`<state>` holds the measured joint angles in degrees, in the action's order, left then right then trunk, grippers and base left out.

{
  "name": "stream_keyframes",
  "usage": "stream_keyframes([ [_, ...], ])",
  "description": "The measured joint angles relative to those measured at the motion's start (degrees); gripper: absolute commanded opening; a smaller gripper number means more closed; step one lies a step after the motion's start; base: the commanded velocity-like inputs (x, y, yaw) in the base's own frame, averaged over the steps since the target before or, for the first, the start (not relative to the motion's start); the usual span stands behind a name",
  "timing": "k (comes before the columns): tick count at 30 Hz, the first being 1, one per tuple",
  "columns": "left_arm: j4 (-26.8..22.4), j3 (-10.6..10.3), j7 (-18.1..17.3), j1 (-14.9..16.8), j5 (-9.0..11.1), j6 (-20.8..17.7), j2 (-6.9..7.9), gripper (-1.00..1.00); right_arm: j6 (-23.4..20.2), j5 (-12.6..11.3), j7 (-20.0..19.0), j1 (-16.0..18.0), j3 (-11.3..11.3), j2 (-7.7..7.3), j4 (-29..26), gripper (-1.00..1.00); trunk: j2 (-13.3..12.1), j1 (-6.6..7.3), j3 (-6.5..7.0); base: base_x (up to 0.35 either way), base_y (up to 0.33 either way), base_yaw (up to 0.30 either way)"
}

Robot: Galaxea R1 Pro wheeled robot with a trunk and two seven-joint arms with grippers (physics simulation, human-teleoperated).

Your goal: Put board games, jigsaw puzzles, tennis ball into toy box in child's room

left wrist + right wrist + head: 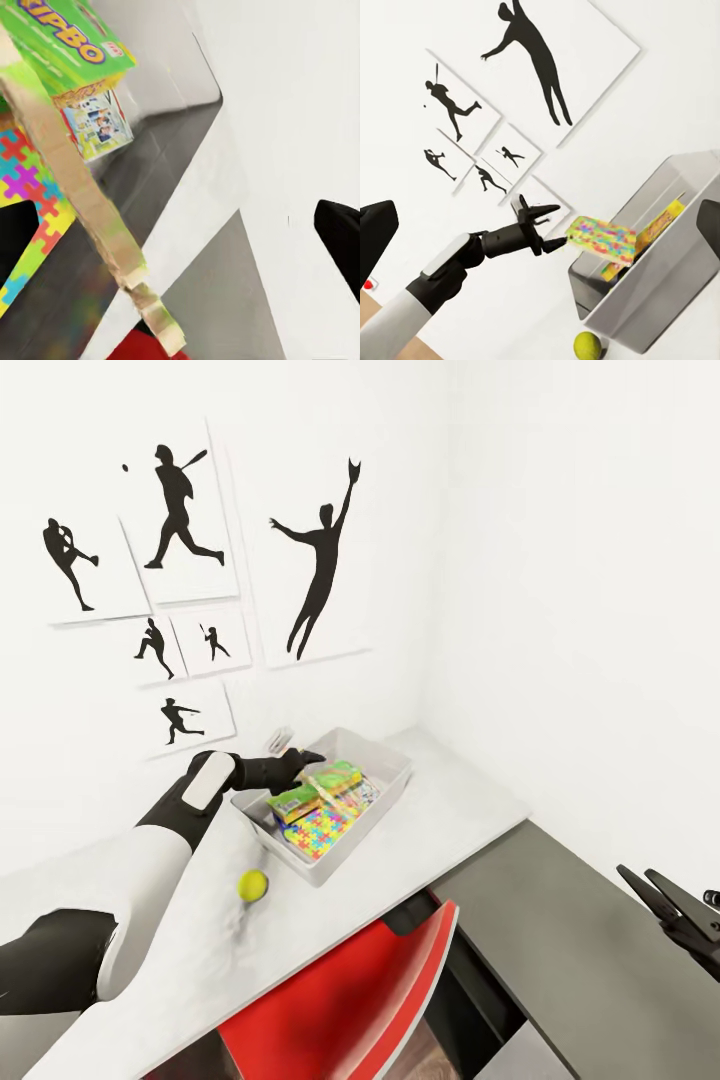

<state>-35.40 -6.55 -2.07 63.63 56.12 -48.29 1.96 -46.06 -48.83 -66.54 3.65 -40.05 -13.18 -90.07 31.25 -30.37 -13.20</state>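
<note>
From the head, my left arm reaches out low over the worktop (450,810), elbow bent, wrist level, left pincer (305,758) at the far rim of the toy box (395,755). In the box lie a game box (305,795) and a lower jigsaw (322,832), with a tilted jigsaw (330,785) propped above them. The ball (253,884) sits on the worktop just beside the box. My right pincer (648,888) hangs well apart over the dark lower section, spread and empty. At my left wrist, the tilted jigsaw (75,187) runs edge-on between my fingers (341,232), which stand wide apart. I judge it thin, light cardboard that may flex or shed pieces, so it is best pinched at one edge. The ball looks light, springy and apt to roll, so I would take it across its middle. From my right wrist, the left pincer (551,225) points at the tilted jigsaw (600,238) over the toy box (660,300). Whether one tip touches it I cannot tell.
</note>
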Motion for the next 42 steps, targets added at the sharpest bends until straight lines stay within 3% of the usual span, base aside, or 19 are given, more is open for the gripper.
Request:
stream_keyframes([
  [8,0.0,0.0,-0.1,0.0,0.0,-0.1,0.23,1.00,0.0,0.0,-0.1,0.0,0.0,0.00,0.0,1.00,0.0,0.00,0.00,0.000,0.000,0.000],
  [10,0.0,0.0,-0.2,0.0,0.1,-0.3,0.86,1.00,0.0,0.0,-0.1,0.0,0.0,0.00,0.0,1.00,0.0,0.00,0.00,0.000,0.000,0.000],
  [12,0.0,0.0,-0.4,0.0,0.2,-0.5,1.92,1.00,0.0,0.0,-0.1,0.0,0.0,0.00,0.0,1.00,0.0,0.00,0.00,0.000,0.000,0.000],
  [15,0.0,0.0,-1.8,0.0,0.5,-1.5,4.64,1.00,0.0,0.0,-0.1,0.0,0.0,0.00,0.1,1.00,0.0,0.00,0.00,0.000,0.000,0.000],
  [17,0.0,0.0,-3.8,0.0,0.8,-3.3,6.74,1.00,0.0,0.0,-0.1,0.0,0.0,0.00,0.0,1.00,0.0,0.00,0.00,0.000,0.000,0.000],
  [23,0.0,0.0,-10.4,-0.1,0.8,-8.7,10.97,1.00,0.0,0.0,-0.1,0.0,0.0,0.00,0.0,1.00,0.0,0.00,0.00,0.000,0.000,0.000],
  [30,-0.1,-0.3,-15.4,-0.3,0.9,-11.6,15.06,1.00,0.0,0.0,-0.1,0.0,0.0,0.00,0.1,1.00,0.0,0.00,0.00,0.000,0.000,0.000],
  [34,-0.7,-0.7,-24.3,-1.1,0.8,-11.7,18.85,1.00,0.1,0.0,-0.1,0.0,0.0,0.00,0.1,1.00,0.0,0.00,0.00,0.000,0.000,0.000],
  [36,-2.1,-1.0,-31.2,-3.1,0.5,-11.7,22.10,1.00,0.1,0.0,-0.2,0.0,0.0,0.04,0.2,1.00,0.0,0.00,0.00,0.000,0.000,0.000],
  [37,-2.7,-1.0,-32.8,-3.9,0.5,-11.7,22.87,1.00,0.1,0.0,-0.2,0.0,0.0,0.05,0.1,1.00,0.0,0.00,0.00,0.000,0.000,0.007],
  [39,-5.8,-1.1,-38.5,-7.9,0.0,-11.6,25.71,1.00,0.1,0.0,-0.2,0.0,0.0,0.06,0.1,1.00,0.0,0.00,0.00,0.000,0.000,0.085],
  [42,-11.3,-1.0,-45.6,-16.5,-0.8,-11.0,29.46,1.00,0.1,0.0,-0.2,0.0,0.1,0.09,0.0,1.00,0.0,0.00,-0.01,-0.051,0.000,0.209],
])
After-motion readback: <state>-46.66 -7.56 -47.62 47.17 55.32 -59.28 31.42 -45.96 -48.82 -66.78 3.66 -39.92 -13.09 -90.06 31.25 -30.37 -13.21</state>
